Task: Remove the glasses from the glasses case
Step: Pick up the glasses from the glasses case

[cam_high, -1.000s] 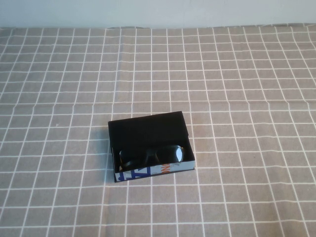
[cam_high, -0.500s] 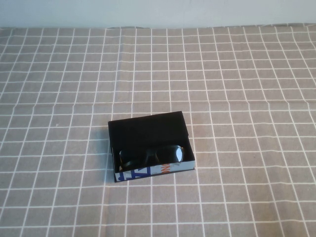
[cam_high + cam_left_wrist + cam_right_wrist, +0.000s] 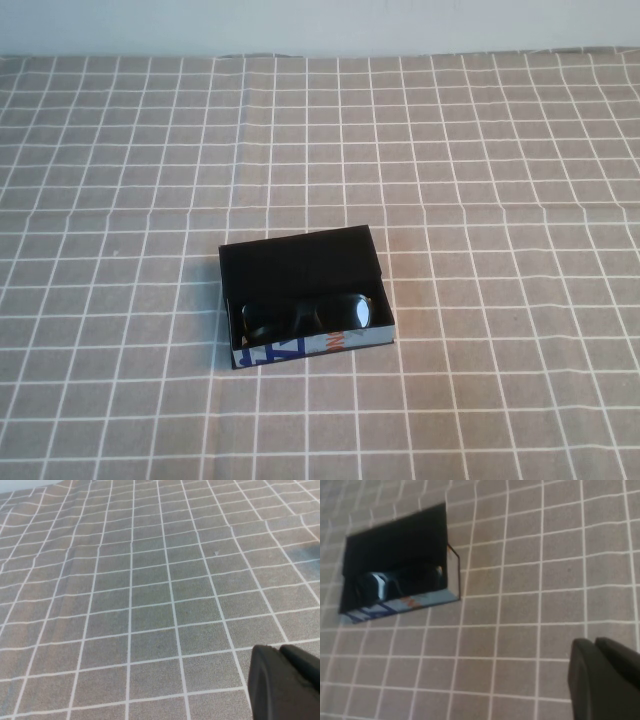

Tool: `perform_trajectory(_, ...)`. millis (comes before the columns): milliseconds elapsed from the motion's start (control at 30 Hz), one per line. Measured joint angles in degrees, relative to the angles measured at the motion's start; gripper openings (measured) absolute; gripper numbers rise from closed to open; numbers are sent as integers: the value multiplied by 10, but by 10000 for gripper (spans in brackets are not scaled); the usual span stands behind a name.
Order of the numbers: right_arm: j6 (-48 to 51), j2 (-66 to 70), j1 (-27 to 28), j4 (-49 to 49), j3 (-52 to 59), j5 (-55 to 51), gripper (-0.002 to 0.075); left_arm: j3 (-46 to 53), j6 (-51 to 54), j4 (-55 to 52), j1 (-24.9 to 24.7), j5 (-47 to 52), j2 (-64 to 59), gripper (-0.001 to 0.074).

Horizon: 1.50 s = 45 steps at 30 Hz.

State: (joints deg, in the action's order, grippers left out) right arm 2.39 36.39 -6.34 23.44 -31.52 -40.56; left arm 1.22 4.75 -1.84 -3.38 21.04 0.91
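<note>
The glasses case is a small black open box near the middle of the checked cloth, its white side with blue and orange marks facing the near edge. The black glasses lie inside it against that near wall. The right wrist view also shows the case with the glasses inside. My right gripper is shut and empty, hovering well away from the case. My left gripper is shut and empty over bare cloth. Neither arm shows in the high view.
A grey cloth with a white grid covers the whole table, slightly wrinkled on the left side. A pale wall runs along the far edge.
</note>
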Motion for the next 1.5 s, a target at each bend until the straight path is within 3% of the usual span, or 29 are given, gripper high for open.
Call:
perform_trajectory(300,152,275,-12,5,-194,-62,-18,0,0,0,0,0,0,-4)
perform_trajectory(667,304,542,-166,-22,-443,-106,-18,0,0,0,0,0,0,-4)
perform_trajectory(1000,459,736,-271,-76,-664,-238,-11,0,0,0,0,0,0,-4)
perform_trajectory(1167,535,802,-303,-77,-735,-280,83,0,0,0,0,0,0,-4)
perform_trajectory(1333,566,852,-312,-82,-774,-286,269,0,0,0,0,0,0,-4)
perform_trajectory(1500,590,879,-312,-104,-784,-286,322,0,0,0,0,0,0,-5)
